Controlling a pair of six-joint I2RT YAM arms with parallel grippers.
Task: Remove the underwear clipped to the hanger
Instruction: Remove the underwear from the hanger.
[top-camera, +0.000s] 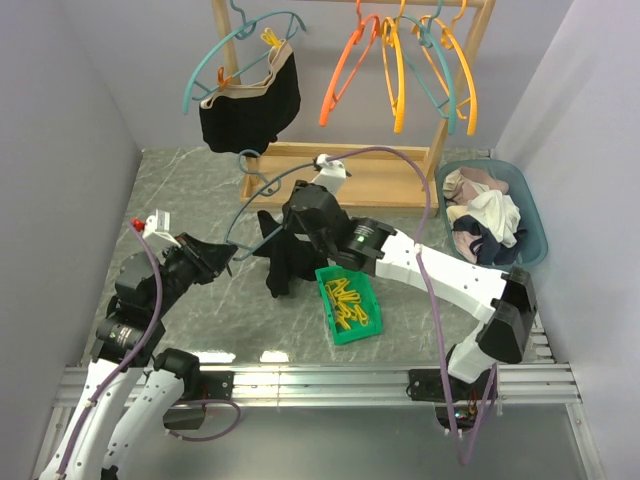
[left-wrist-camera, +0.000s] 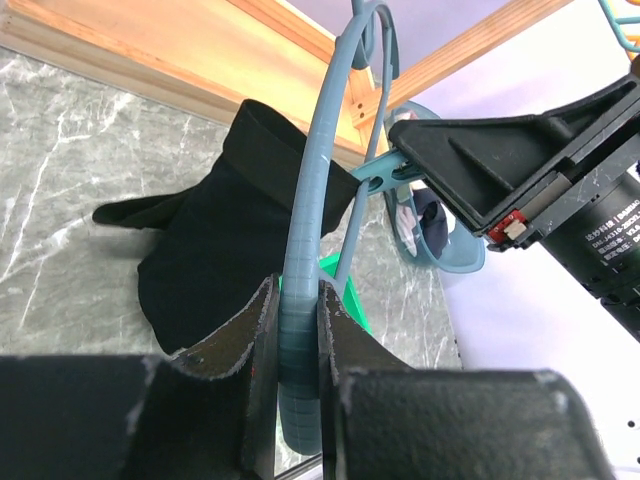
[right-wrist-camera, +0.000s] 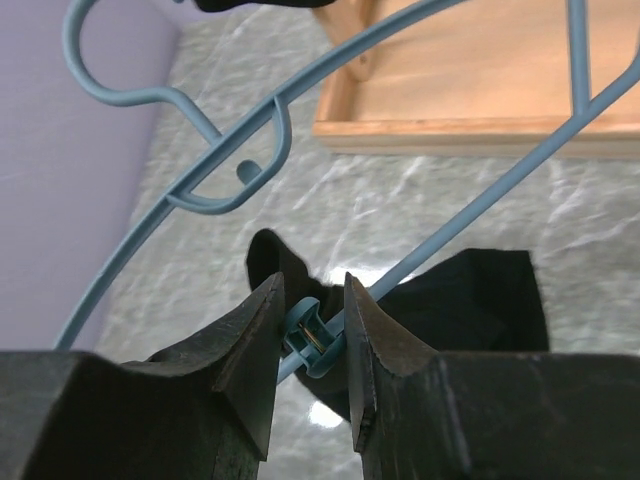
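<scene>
A marbled grey tabletop (top-camera: 190, 190) seen from above, with two robot arms reaching in from 6 o'clock. Near the centre, a piece of black underwear (top-camera: 285, 265) hangs above the stone, still joined to a blue hanger (left-wrist-camera: 315, 170) that arches over it. The left claw (left-wrist-camera: 298, 300), coming from 8 o'clock, is clenched on one arm of this hanger. The right claw (right-wrist-camera: 312, 290), coming from 4 o'clock, is clenched on a small blue clip (right-wrist-camera: 308, 338) on the hanger's thin lower bar, with the black cloth just beneath. At 5 o'clock from the cloth, just beside it, sits a green tray (top-camera: 327, 305) of yellow pegs (top-camera: 350, 300). At 3 o'clock stands a teal basket (top-camera: 538, 215) of mixed clothes. At 12 o'clock a wooden rack (top-camera: 330, 185) carries orange, yellow and teal hangers; on one teal hanger (top-camera: 195, 85) at 11 o'clock a second black undergarment (top-camera: 250, 110) hangs.
</scene>
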